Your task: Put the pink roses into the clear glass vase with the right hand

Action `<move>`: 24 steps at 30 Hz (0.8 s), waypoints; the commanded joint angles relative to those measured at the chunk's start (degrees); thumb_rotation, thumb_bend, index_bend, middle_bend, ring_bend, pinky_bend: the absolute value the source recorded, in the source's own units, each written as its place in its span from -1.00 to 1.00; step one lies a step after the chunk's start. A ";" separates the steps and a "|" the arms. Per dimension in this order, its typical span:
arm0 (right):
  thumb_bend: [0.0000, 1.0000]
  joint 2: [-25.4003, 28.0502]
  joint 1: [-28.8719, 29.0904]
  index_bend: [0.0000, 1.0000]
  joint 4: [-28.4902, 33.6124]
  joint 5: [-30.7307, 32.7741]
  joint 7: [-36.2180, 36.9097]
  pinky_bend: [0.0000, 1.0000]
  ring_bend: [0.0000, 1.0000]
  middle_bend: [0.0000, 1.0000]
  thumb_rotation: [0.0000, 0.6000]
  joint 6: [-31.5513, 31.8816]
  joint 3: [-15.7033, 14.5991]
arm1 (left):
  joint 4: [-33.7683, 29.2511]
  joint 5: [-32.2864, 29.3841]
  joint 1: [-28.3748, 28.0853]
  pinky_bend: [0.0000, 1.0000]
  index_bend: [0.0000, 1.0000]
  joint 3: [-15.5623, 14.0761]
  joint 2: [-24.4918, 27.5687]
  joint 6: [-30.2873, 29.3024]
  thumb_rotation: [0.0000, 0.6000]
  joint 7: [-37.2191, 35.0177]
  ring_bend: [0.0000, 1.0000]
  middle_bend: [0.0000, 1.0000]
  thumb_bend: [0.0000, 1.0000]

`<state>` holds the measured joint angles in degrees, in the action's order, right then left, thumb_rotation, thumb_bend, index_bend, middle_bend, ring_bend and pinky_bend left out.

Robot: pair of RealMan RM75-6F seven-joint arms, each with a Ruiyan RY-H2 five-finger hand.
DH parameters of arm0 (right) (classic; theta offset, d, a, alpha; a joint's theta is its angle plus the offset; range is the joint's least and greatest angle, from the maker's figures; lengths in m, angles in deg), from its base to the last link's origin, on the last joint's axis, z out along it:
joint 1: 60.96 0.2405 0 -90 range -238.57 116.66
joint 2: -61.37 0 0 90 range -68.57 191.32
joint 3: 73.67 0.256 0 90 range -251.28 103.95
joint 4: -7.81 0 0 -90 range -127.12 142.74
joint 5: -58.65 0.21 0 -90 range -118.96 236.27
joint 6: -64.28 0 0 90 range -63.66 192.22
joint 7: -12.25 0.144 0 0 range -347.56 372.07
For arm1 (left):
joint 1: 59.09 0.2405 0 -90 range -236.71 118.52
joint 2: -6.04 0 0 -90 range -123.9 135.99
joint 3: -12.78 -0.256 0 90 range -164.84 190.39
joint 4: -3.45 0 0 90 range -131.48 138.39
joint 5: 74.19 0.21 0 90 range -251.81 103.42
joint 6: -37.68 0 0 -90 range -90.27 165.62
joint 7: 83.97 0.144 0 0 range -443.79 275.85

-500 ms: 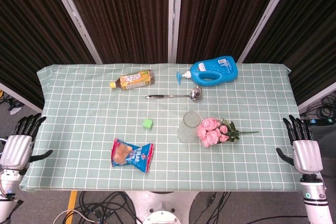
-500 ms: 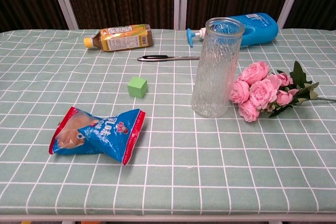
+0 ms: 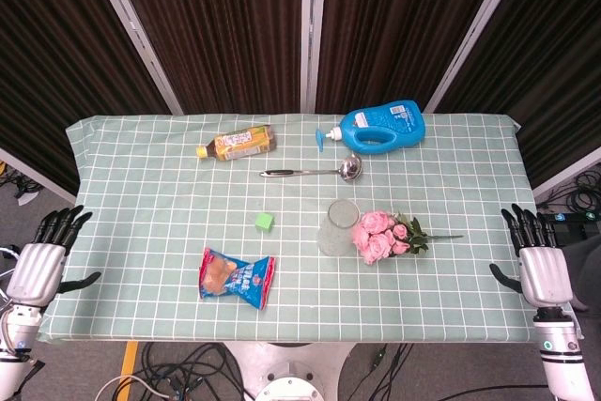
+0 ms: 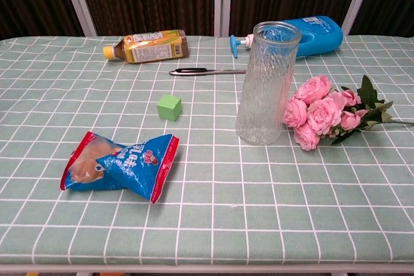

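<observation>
The pink roses point(image 3: 380, 236) point(image 4: 318, 113) lie flat on the table, blooms against the right side of the clear glass vase point(image 3: 337, 227) point(image 4: 265, 83), stem pointing right. The vase stands upright near the table's middle. My right hand point(image 3: 536, 262) hangs beside the table's right edge, well right of the roses, fingers straight and apart, holding nothing. My left hand point(image 3: 42, 256) sits off the table's left edge, fingers spread and empty. Neither hand shows in the chest view.
A blue detergent bottle point(image 3: 380, 126) lies at the back, a metal ladle point(image 3: 312, 172) in front of it, and a yellow tea bottle point(image 3: 238, 144) at back left. A green cube point(image 3: 265, 222) and a blue snack bag point(image 3: 236, 277) lie left of the vase.
Both hands have barely moved beside the table edges. Nothing on the table has moved.
</observation>
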<state>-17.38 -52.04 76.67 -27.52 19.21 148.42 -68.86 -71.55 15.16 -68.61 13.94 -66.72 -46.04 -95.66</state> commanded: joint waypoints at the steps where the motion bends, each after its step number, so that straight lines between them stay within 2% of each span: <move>1: -0.87 0.54 0.42 -1.00 1.10 0.71 0.25 -1.00 -1.00 -1.00 1.00 -1.66 -0.10 | -0.02 0.06 -0.05 -0.88 -0.83 -0.06 -0.03 0.08 1.00 -0.33 -1.00 -0.96 -1.00; 6: -0.91 2.12 2.08 -1.00 4.74 1.76 -0.46 -1.00 -1.00 -1.00 1.00 -5.80 0.05 | 0.10 0.83 -0.01 -0.88 -0.83 -0.28 -0.16 -0.61 1.00 -0.72 -1.00 -0.96 -1.00; 13: -1.00 4.61 7.77 -1.00 14.17 6.45 -8.06 -1.00 -1.00 -0.96 1.00 -16.98 1.69 | 0.85 0.66 0.04 -0.89 -0.83 -0.15 -0.31 -0.86 1.00 -1.70 -1.00 -0.96 -1.00; 17: -1.00 3.17 10.99 -1.00 15.87 9.95 -13.94 -1.00 -1.00 -0.95 1.00 -20.85 3.47 | 1.47 0.24 0.16 -0.89 -0.83 0.01 0.00 -0.86 1.00 -2.44 -1.00 -0.96 -1.00; 21: -1.00 0.35 15.15 -1.00 15.13 15.29 -19.61 -1.00 -1.00 -0.96 1.00 -25.74 5.66 | 2.03 0.21 0.35 -0.89 -0.83 0.11 0.12 -1.34 1.00 -3.64 -1.00 -0.96 -1.00; 24: -1.00 -1.38 17.52 -1.00 14.76 17.58 -22.82 -1.00 -1.00 -0.96 1.00 -28.03 6.18 | 2.44 -0.26 0.54 -0.89 -0.83 0.26 0.33 -1.33 1.00 -4.76 -1.00 -0.96 -1.00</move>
<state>-17.16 -36.51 91.56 -11.66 -1.34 122.38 -63.62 -69.31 15.11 -68.17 14.11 -66.50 -47.35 -100.07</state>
